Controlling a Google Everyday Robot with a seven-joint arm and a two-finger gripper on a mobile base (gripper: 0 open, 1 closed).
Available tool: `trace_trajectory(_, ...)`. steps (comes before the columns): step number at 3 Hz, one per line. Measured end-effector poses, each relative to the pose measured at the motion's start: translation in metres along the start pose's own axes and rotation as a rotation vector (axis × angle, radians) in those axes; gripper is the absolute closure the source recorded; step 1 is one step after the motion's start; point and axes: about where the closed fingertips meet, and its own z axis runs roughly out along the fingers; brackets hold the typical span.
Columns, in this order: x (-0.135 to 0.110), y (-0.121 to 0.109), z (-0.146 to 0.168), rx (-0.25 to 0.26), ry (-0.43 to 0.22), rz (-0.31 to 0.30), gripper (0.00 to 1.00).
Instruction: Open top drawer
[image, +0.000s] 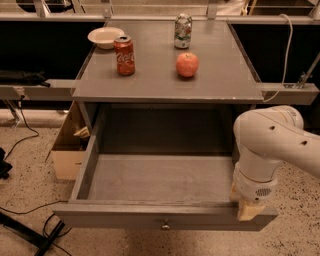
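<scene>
The top drawer (150, 214) is a wide grey wooden drawer under the grey table, pulled far out toward me. Its inside is bare grey wood. A small round metal knob (165, 227) sits at the centre of its flat front. My gripper (248, 209) hangs below the white arm (272, 145) at the drawer's front right corner, on or just behind the front panel's top edge. Only its pale tan end shows.
On the grey tabletop (225, 75) stand a red cola can (124, 55), a red apple (187, 64), a green-white can (183, 31) and a white bowl (105, 37). A cardboard box (67, 150) sits on the floor left of the drawer. Black cables (35, 225) lie at bottom left.
</scene>
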Motion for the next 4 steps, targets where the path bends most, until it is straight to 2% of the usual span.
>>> trace_trajectory(2, 0.0, 0.0, 0.0, 0.0, 0.0, 0.0, 0.13)
trace_trajectory(3, -0.001, 0.016, -0.034, 0.065, 0.008, -0.011, 0.0)
trace_trajectory(4, -0.005, 0.048, -0.097, 0.177, 0.014, -0.065, 0.0)
